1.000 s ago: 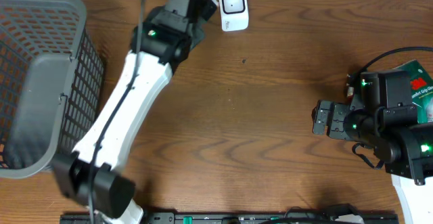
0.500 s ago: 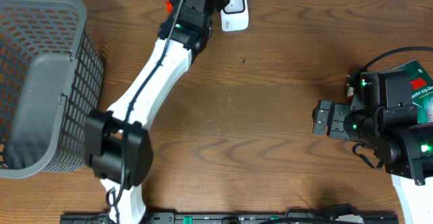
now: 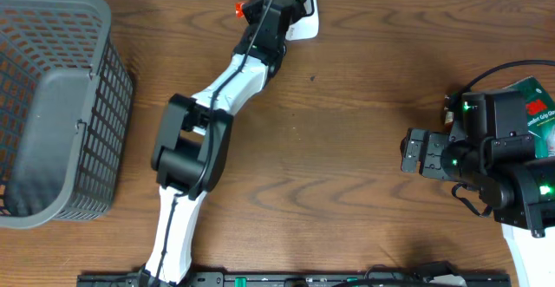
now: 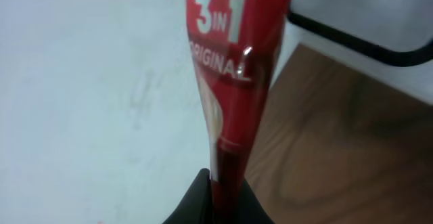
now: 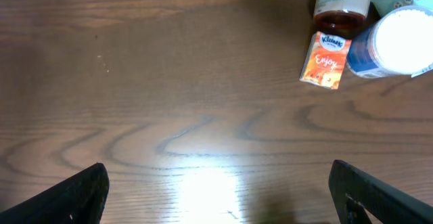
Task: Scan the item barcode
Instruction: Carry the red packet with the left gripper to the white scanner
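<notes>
Broadly, the wooden bench [image 3: 364, 148] carries a grey wire basket [image 3: 52, 105] at its left edge and a white barcode scanner [image 3: 308, 22] at its far edge. The left arm [image 3: 195, 140] reaches diagonally across to that scanner. The right end effector [image 3: 412, 153] hangs with its jaws wide and empty over bare wood at the right, near a small cluster of groceries and well apart from the action. The left end effector [image 4: 216, 200] is pinched tight on the bottom edge of a red sachet [image 4: 233, 82] printed "3 in 1 Original". The sachet stands up from the fingers just beside the scanner's white body.

The step in hand looks like presenting the code. In the wrist view the sachet shows its front and no barcode shows. Doing this well probably means rolling the wrist until the printed back faces the scanner window. The thin, floppy film should be held flat and steady there, with the fingers clear of the code.
</notes>
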